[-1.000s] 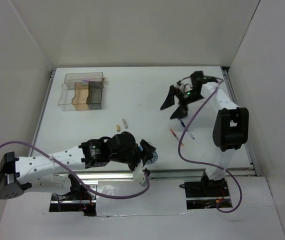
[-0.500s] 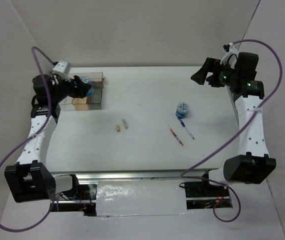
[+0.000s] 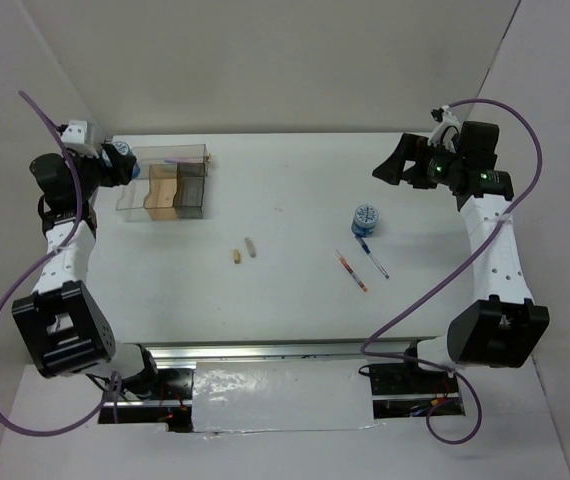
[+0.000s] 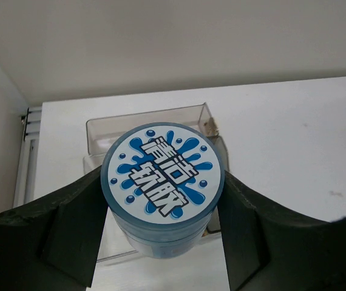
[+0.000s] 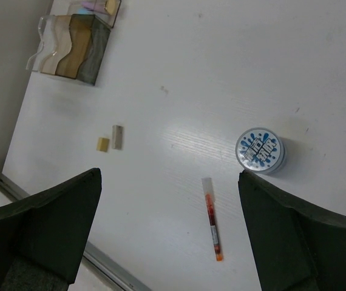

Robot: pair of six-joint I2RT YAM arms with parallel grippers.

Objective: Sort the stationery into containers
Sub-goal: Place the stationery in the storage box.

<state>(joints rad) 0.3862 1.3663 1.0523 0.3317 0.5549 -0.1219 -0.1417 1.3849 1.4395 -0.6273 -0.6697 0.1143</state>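
My left gripper [image 3: 122, 166] is shut on a round blue tub [image 4: 162, 182] with a white-and-blue splash label. It holds the tub in the air at the left end of the clear, tan and grey organiser [image 3: 165, 182], which shows behind the tub in the left wrist view [image 4: 152, 119]. My right gripper [image 3: 393, 168] is open and empty, high at the back right. Below it lie a second blue tub [image 3: 365, 217], a red-orange pen [image 3: 352, 270], a blue pen [image 3: 373, 258] and two tan stubs [image 3: 235, 257]. I see no pale-blue bar.
The right wrist view shows the tub [image 5: 260, 150], the red-orange pen [image 5: 212, 219], the stubs [image 5: 103, 143] and the organiser [image 5: 70, 51] from above. White walls enclose the table [image 3: 295, 190] on three sides. A metal rail [image 3: 305, 348] runs along the front edge.
My left gripper carried its tub from the front of the table up to the organiser, then leftward to its left end. My right gripper rose from the second tub toward the back right.
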